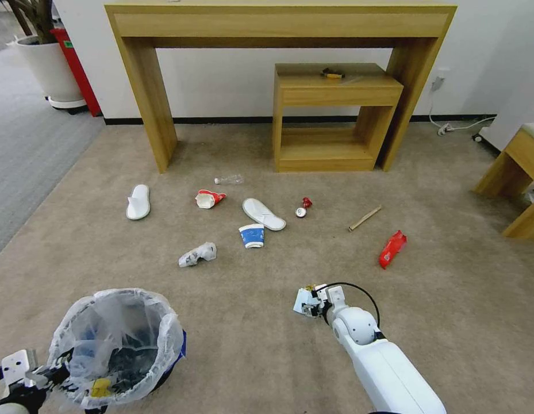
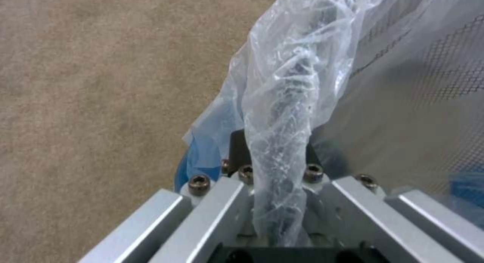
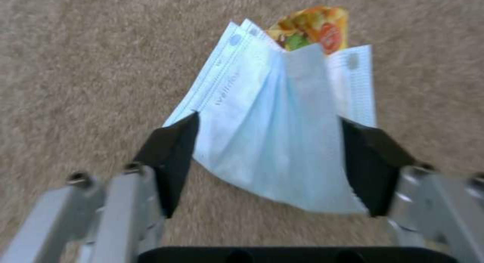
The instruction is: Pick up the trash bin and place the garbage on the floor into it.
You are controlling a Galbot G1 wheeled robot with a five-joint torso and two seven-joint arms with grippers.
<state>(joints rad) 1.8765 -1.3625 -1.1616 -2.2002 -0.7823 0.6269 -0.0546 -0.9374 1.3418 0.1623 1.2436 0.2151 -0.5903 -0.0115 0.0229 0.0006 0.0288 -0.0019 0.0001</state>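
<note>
The trash bin (image 1: 120, 345), black with a crinkly white bag liner, hangs at my lower left; my left gripper (image 1: 45, 374) is shut on its bag-covered rim (image 2: 287, 104). My right gripper (image 1: 306, 302) sits low over the floor (image 1: 249, 322), its black pads (image 3: 169, 153) pressed against both sides of a buckled pale blue face mask, with a colourful wrapper (image 3: 312, 27) behind it. Farther out lies garbage: two white slippers (image 1: 138, 201) (image 1: 264, 214), red cup (image 1: 209, 198), blue cup (image 1: 252, 236), clear bottle (image 1: 229, 180), red can (image 1: 303, 207), wooden stick (image 1: 364, 218), red wrapper (image 1: 392, 249).
A tall wooden desk (image 1: 278, 23) and a low wooden shelf (image 1: 335, 86) with a small black-and-yellow tool (image 1: 332, 73) stand against the far wall. A white plant pot (image 1: 48, 69) and red box (image 1: 77, 69) are far left; more wooden furniture (image 1: 519, 167) is at right.
</note>
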